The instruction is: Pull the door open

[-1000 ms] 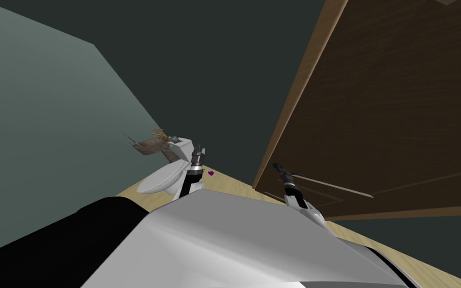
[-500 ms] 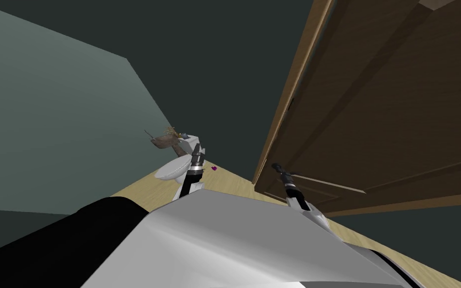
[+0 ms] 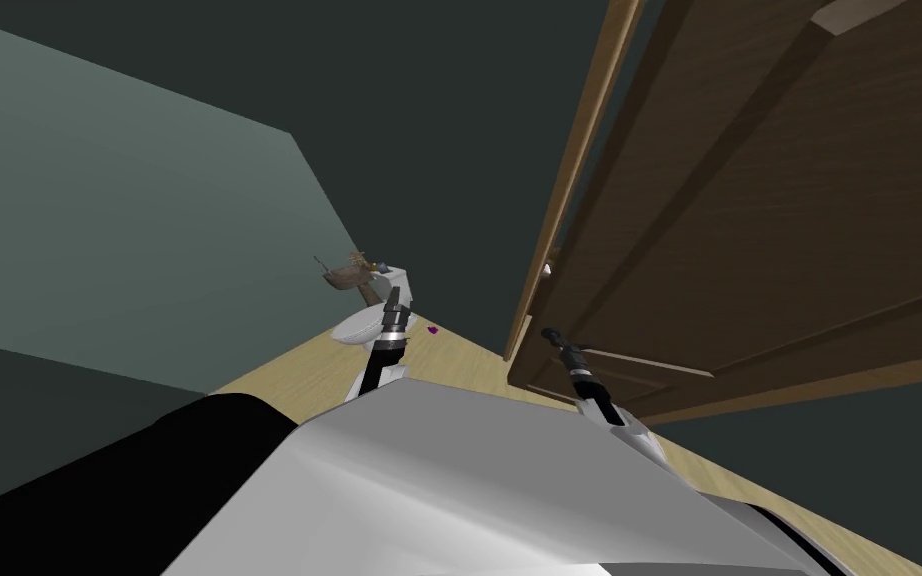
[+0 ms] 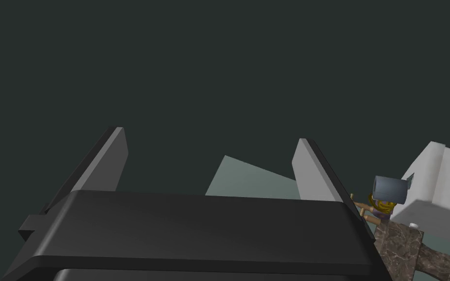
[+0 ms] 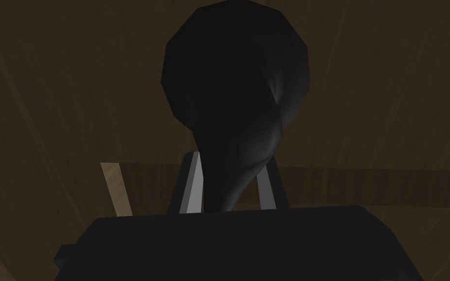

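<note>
The right gripper (image 5: 229, 166) is clamped on the black door handle (image 5: 234, 97), its 2 thin fingers pressing the lever's neck from either side. The handle juts from the dark brown door (image 3: 769, 230) straight ahead of the hand, near the door's edge, which stands a little off the lighter frame (image 3: 574, 190). The left gripper (image 4: 211, 139) hangs spread wide, holding nothing, over by the white toilet (image 3: 364, 322).
</note>
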